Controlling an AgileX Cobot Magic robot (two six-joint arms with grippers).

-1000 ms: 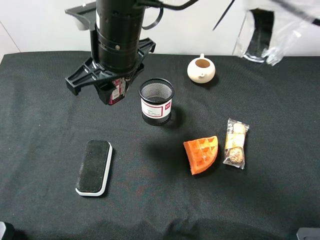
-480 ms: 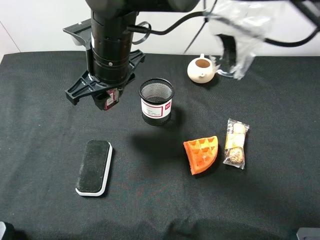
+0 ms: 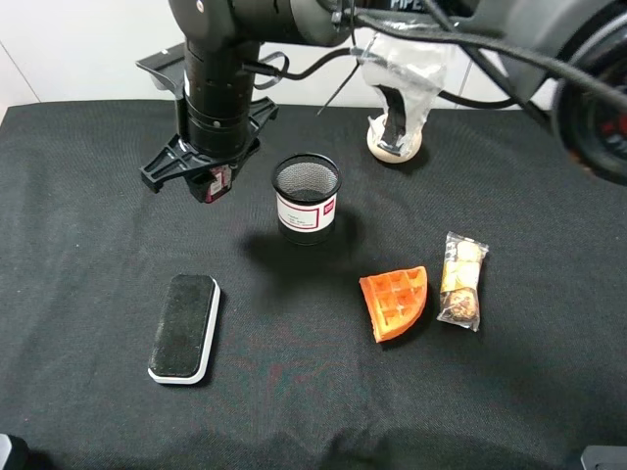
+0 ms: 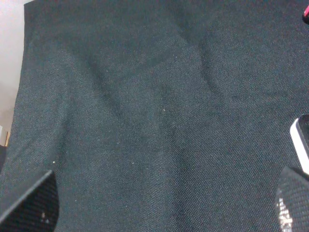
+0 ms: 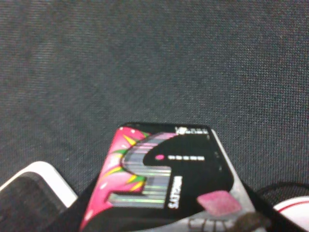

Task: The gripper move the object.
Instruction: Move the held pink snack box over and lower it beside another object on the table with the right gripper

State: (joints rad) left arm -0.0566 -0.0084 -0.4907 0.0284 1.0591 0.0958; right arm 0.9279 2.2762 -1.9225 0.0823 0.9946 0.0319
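Observation:
The gripper, my right one (image 3: 210, 182), is the big black cylinder with finger brackets at the left back of the black cloth. It is shut on the object, a small black carton with a red-pink label (image 3: 218, 182), and holds it left of the mesh cup. The right wrist view shows the carton (image 5: 164, 176) close up over the cloth. It does not touch the cloth. My left gripper (image 4: 159, 208) is open over bare cloth, its fingertips (image 4: 29, 205) wide apart.
A black mesh cup with a white label (image 3: 306, 199) stands just right of the carton. A flat black-and-white eraser (image 3: 183, 327) lies front left. An orange waffle (image 3: 395, 302) and a wrapped snack (image 3: 461, 279) lie right. A cream teapot (image 3: 382, 145) is partly hidden by plastic-wrapped cabling (image 3: 404, 83).
My right gripper has moved down and slightly left with the carton in it. The plastic-wrapped part of the arm has swung left to in front of the teapot.

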